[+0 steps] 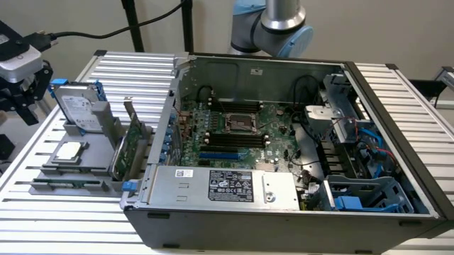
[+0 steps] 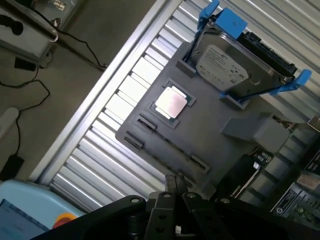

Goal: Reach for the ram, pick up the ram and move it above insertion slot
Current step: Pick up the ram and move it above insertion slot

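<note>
Nearest the exterior camera stands the dark grey steel computer case (image 1: pixel 284 223), its side open, with a silver power-supply box (image 1: pixel 212 186) along the near wall.

At the exterior view's far left, the black two-finger gripper (image 1: pixel 21 103) hangs over the slatted aluminium table (image 1: pixel 42 228), above and apart from the grey plastic holder tray (image 1: pixel 50 164). The ram (image 1: pixel 67 184) – a long, thin green circuit-board stick – sits low in a groove along the tray's near edge. It lies in front of a square silver processor chip (image 1: pixel 69 151) and a silver hard drive in a blue caddy (image 1: pixel 76 106). Just to the right, a taller green expansion card (image 1: pixel 127 149) stands on edge. Further right, inside the case, the black insertion slot (image 1: pixel 234 139) lies on the motherboard, well apart from the ram.

The stick is probably light and stiff but brittle, with delicate chips and contacts. A hold across its thin faces near mid-length should keep it level.

The wrist view supplies the fingertips (image 2: pixel 171 182) – pressed together, nothing between them – poised over the tray's ram edge. The exterior view supplies the slot and the stretch between tray and case.
</note>
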You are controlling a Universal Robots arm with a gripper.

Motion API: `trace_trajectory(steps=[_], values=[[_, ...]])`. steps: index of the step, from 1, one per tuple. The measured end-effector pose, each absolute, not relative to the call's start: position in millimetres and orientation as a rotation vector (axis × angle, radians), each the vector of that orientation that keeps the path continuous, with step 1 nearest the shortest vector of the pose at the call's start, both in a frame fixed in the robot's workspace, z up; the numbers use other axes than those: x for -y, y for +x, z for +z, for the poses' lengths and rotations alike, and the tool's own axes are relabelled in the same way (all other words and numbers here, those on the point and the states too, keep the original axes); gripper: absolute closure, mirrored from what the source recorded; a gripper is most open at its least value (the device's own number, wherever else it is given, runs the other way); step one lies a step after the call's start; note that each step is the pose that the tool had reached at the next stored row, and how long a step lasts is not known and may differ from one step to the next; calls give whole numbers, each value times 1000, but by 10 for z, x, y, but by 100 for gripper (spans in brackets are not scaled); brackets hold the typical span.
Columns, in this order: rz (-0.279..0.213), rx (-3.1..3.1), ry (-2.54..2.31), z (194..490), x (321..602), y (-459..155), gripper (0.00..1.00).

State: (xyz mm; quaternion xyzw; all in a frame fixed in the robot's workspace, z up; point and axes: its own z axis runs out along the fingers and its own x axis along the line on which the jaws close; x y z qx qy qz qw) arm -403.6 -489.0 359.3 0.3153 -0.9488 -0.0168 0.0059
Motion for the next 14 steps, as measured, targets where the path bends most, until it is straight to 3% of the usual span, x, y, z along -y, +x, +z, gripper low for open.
trace_trajectory(steps=[14], values=[[-50, 2817, 1353, 3589, 4890, -4037, 89]])
